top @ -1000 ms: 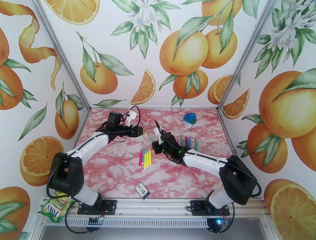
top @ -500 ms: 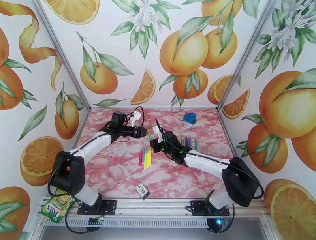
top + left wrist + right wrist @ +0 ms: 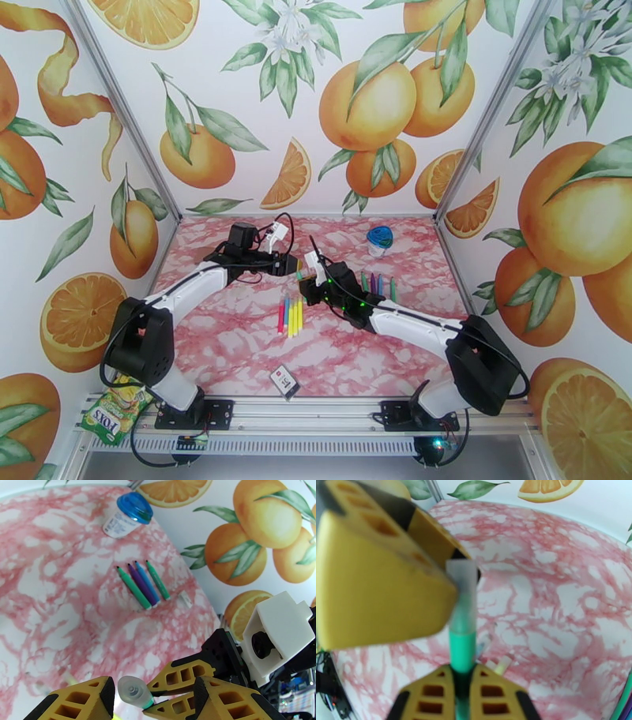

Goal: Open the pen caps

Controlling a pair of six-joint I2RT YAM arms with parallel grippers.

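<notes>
Left wrist view puts us right on the action: the right gripper (image 3: pixel 462 675) is clamped on the body of a green pen (image 3: pixel 462 645) and holds it up off the surface (image 3: pixel 59 598), cap end out. The left gripper (image 3: pixel 154 689) has its jaws apart, one finger on either side of the clear cap (image 3: pixel 132 691). A sliver of gap shows beside the cap, so I call that lined up, not yet gripped. The cap sits fully on the pen, so this one is not opened.

Over by the far right, a row of four pens (image 3: pixel 142 584), green, purple, blue and green, lies side by side, each showing a thin dark tip. They look already uncapped to me. A small pale piece (image 3: pixel 184 599) rests just beside them, possibly a loose cap, though it's too small to be sure.

From the top external view, a second cluster of pink, blue and yellow pens (image 3: pixel 290 316) lies near the middle, just in front of both grippers. Whether those have caps on I cannot tell at this size.

My read: roughly midway, with one pen in hand about to be pulled and the middle cluster likely left to do. The blue-lidded container (image 3: pixel 128 515) stands at the back, well apart.
</notes>
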